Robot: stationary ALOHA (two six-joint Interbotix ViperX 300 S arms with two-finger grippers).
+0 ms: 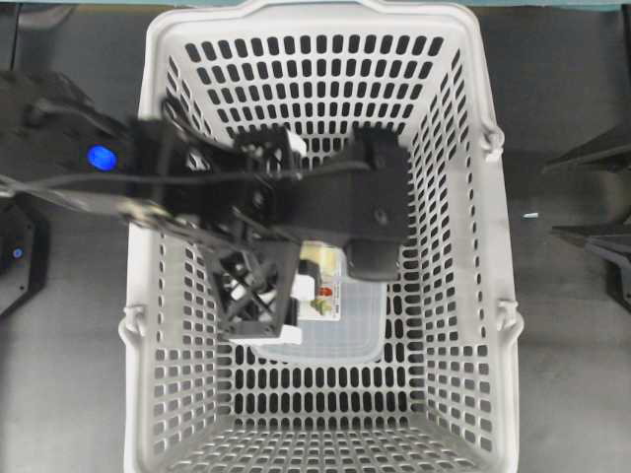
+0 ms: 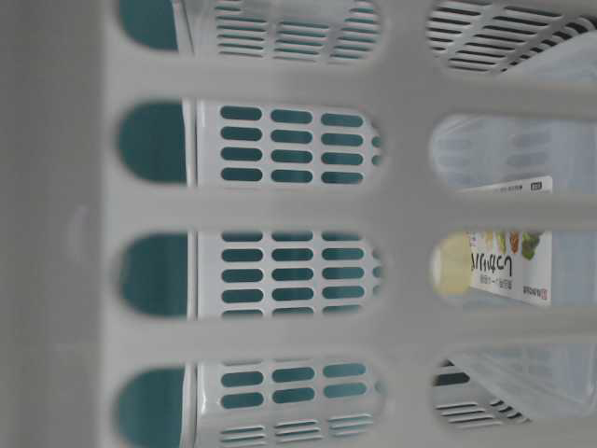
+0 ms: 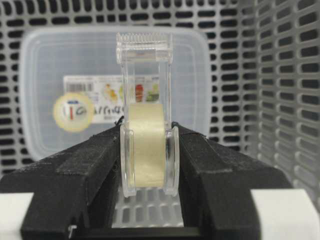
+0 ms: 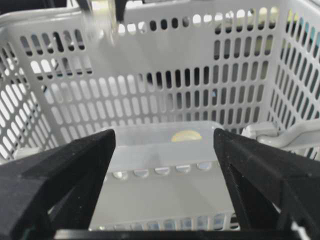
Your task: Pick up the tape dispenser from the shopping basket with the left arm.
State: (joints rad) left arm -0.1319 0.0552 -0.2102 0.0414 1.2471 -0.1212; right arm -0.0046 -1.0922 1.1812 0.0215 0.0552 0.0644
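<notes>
Left wrist view: we've got the tiny clear plastic tape dispenser (image 3: 147, 120) with its pale yellowish roll pinched between the black left gripper (image 3: 148, 165) pads.

We're past the grab and onto the lift, by our reckoning. Dispenser sits upright in the grip above the clear rectangular food box (image 3: 60, 75) on the floor of the light-grey slotted plastic shopping basket (image 1: 463, 296). Next we need a straight rise clear of the rim without snagging the walls. Right gripper (image 4: 165, 150) hangs spread wide, holding nothing, outside the basket.
</notes>
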